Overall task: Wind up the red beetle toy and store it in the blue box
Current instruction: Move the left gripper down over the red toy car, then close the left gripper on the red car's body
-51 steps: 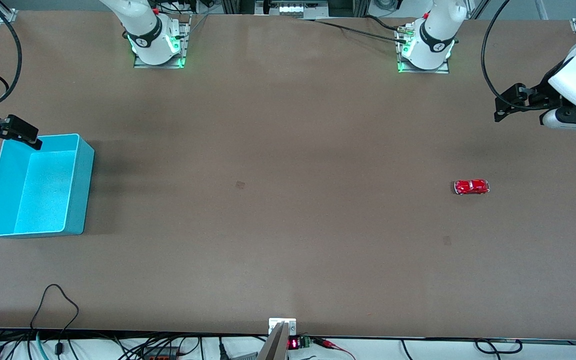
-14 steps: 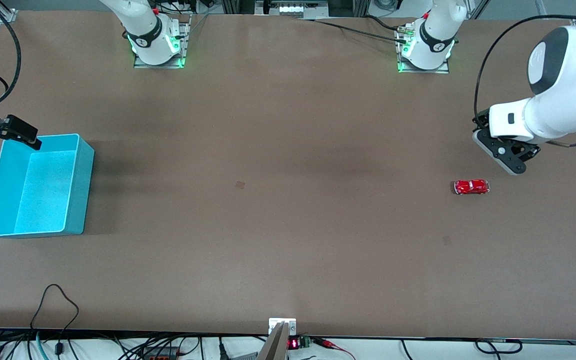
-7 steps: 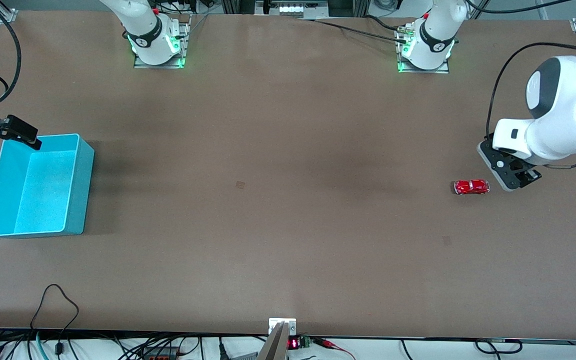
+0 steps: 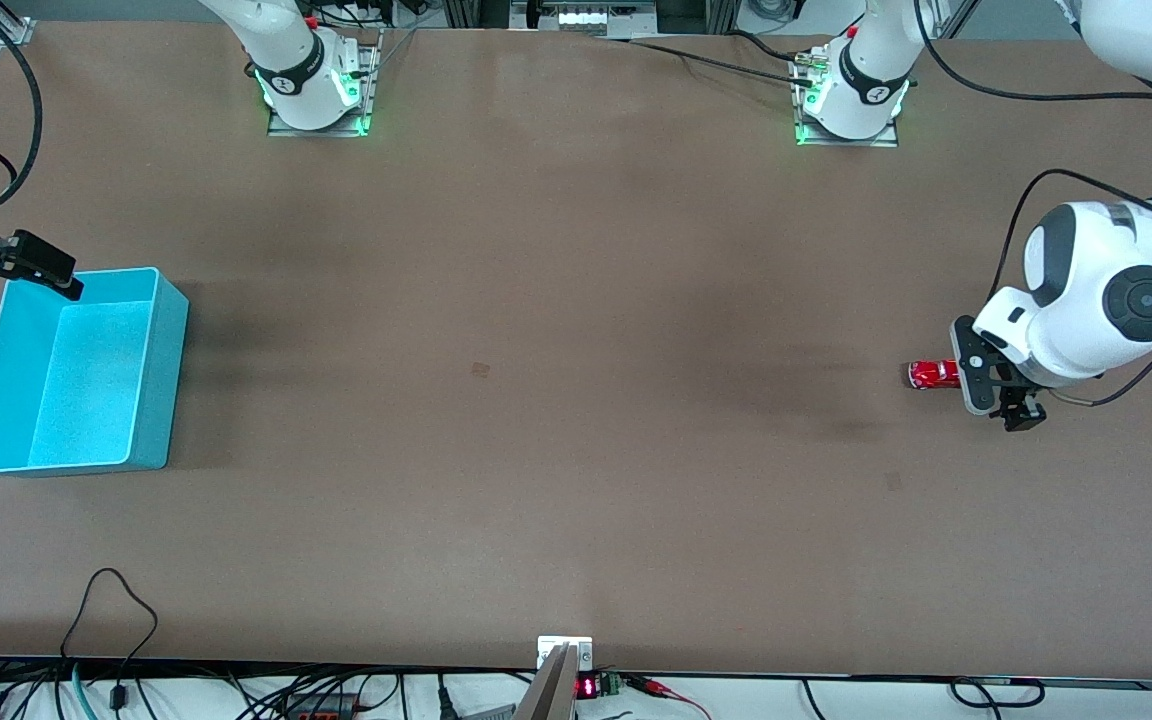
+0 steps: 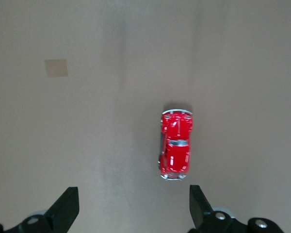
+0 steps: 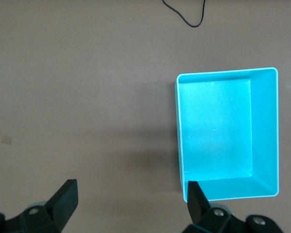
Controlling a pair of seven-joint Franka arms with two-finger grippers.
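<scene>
Left jaws [image 4: 986,385] spread wide over glossy, silver-trimmed red beetle toy [image 5: 175,145].

Red beetle toy [image 5: 175,145]: glossy red body, silvery trim. Blue box [image 6: 264,131]: light turquoise throughout, paler rim. Table [image 4: 576,400]: plain matt brown, small darker patch near centre.

In the front view the left gripper [image 4: 988,385] covers 1 end of the red beetle toy [image 4: 932,374], so only part of its body shows, and whether the 2 touch cannot be told there. The left wrist view cuts its own jaws off at the picture's edge, showing only their tips. The right gripper [image 4: 31,262] is cut by the front view's edge, above a corner of the blue box [image 4: 162,375]; the right wrist view likewise shows only jaw tips.
</scene>
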